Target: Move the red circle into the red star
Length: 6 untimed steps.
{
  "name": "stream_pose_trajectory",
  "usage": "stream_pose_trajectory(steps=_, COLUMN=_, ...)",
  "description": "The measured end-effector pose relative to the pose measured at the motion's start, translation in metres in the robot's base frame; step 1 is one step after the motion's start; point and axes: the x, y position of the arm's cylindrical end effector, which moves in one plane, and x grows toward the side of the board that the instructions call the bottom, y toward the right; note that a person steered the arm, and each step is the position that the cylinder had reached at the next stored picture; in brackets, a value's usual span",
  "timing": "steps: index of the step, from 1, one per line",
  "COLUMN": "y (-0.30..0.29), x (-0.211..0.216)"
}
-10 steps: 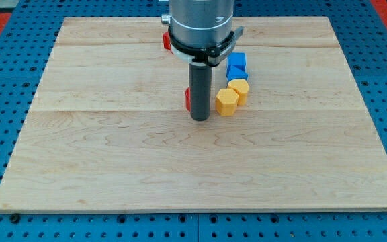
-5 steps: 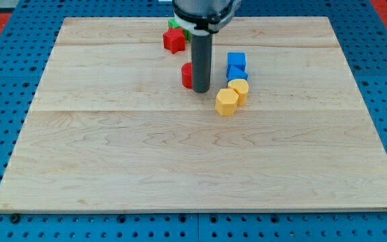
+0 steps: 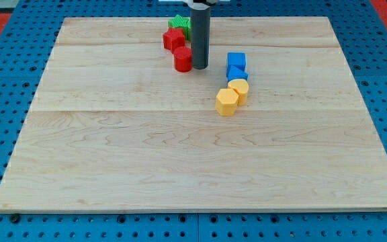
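Note:
The red circle (image 3: 183, 59) lies near the board's top centre, just below and to the right of the red star (image 3: 174, 39), touching it or nearly so. My tip (image 3: 199, 67) stands right against the red circle's right side. The dark rod rises from there out of the view's top.
A green block (image 3: 179, 24) sits just above the red star. Two blue blocks (image 3: 236, 65) and two yellow blocks (image 3: 231, 96) form a column to the right of my tip. The wooden board (image 3: 113, 168) lies on a blue pegboard.
My tip has moved toward the view's top and pushed the red circle up and slightly left, up to the red star. The other blocks have not moved.

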Motion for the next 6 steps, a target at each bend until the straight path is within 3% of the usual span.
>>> stream_pose_trajectory(steps=2, y=-0.014, x=0.018)
stream_pose_trajectory(steps=5, y=-0.022, x=-0.025)
stream_pose_trajectory(steps=6, y=0.019, x=-0.038)
